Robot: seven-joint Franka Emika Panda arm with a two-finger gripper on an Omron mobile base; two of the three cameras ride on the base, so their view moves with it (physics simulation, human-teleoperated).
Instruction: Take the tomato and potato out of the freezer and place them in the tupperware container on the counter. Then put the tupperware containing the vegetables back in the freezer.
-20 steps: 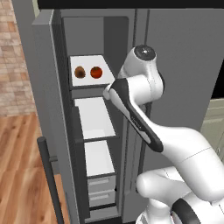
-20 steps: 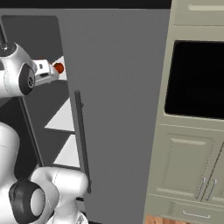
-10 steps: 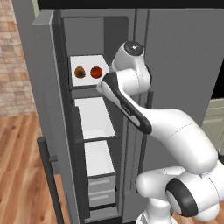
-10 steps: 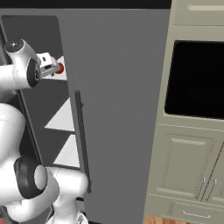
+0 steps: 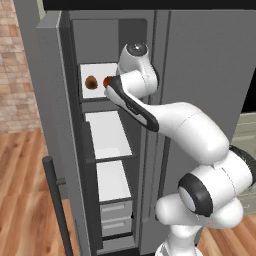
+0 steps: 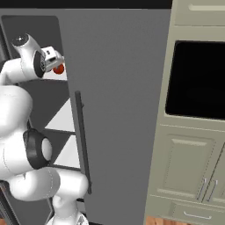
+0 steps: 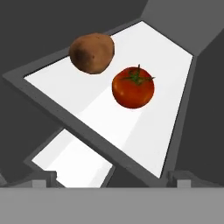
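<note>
Hovering wide open, gripper (image 7: 112, 177) facing top shelf (image 7: 166, 83) of freezer (image 5: 60, 125); tomato (image 7: 133, 87) sitting frame centre, potato (image 7: 92, 53) lying just upper left, apart, nothing gripped.

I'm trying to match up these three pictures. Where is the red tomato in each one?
Left base view: tomato on the top white shelf, partly behind the arm.
Right base view: tomato beside the hand, at the door edge.
Hand view: tomato centre.
Shared landmark: that shelf.
</note>
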